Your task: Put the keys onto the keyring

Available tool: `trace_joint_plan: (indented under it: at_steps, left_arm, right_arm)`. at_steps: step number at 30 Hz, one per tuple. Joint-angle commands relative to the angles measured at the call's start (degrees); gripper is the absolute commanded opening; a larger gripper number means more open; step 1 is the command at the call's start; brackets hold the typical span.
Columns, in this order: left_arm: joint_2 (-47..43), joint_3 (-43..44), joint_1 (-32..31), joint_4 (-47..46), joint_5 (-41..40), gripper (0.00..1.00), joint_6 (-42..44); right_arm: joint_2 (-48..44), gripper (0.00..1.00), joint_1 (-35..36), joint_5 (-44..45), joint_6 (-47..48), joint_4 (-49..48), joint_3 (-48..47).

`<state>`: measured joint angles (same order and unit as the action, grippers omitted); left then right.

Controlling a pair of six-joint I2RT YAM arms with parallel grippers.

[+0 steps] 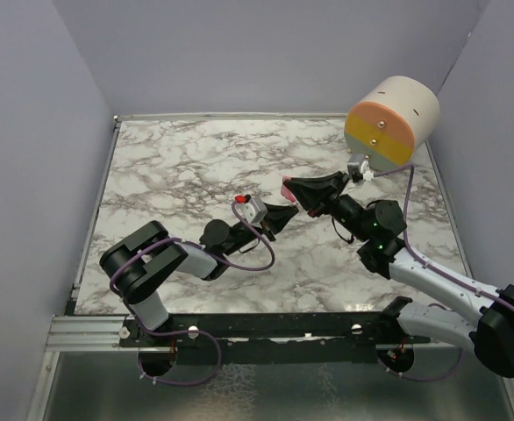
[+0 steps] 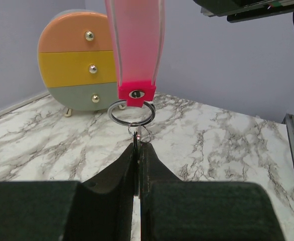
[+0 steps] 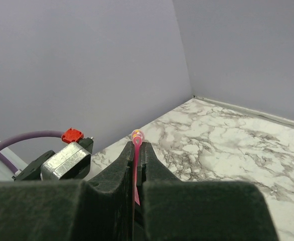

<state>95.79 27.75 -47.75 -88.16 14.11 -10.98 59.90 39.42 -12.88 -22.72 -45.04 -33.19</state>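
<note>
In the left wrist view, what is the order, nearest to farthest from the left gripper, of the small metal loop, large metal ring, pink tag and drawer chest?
1. small metal loop: at the tips of the left gripper.
2. large metal ring: just above the loop.
3. pink tag: above the ring, upper centre.
4. drawer chest: far back, on the left.

key hidden inside left end effector (image 2: 137, 148), keyring (image 2: 135, 45) strip cropped above

Pink keyring (image 2: 135, 45), grey-veined white marble table (image 1: 196, 167), orange-yellow-green drawers (image 2: 77, 63).
</note>
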Motion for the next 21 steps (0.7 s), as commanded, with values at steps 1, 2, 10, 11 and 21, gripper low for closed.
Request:
trace_joint_plan:
  at_steps: [1,2,10,11,21]
  left_arm:
    - [-0.1,1.7,-0.3,-12.6,-0.7,0.01,-0.2]
    - [0.0,1.8,-0.3,-12.7,-0.7,0.01,-0.2]
    - [0.8,1.8,-0.3,-12.6,-1.4,0.01,-0.3]
    - [1.0,1.8,-0.3,-12.6,-1.5,0.01,-0.4]
    - [3.4,2.5,-0.3,-12.6,-1.7,0.01,-1.3]
  right_arm:
    - [0.5,0.01,0.2,-2.1,-0.7,-1.5,-0.1]
    - [0.5,0.01,0.2,-2.3,-0.6,-1.5,-0.1]
    - [-1.3,0.01,0.2,-2.4,0.1,-1.2,-0.4]
    - [-1.5,0.01,0.2,-2.3,0.2,-1.0,-0.5]
    - [-2.7,0.01,0.2,-2.0,0.6,0.5,-1.6]
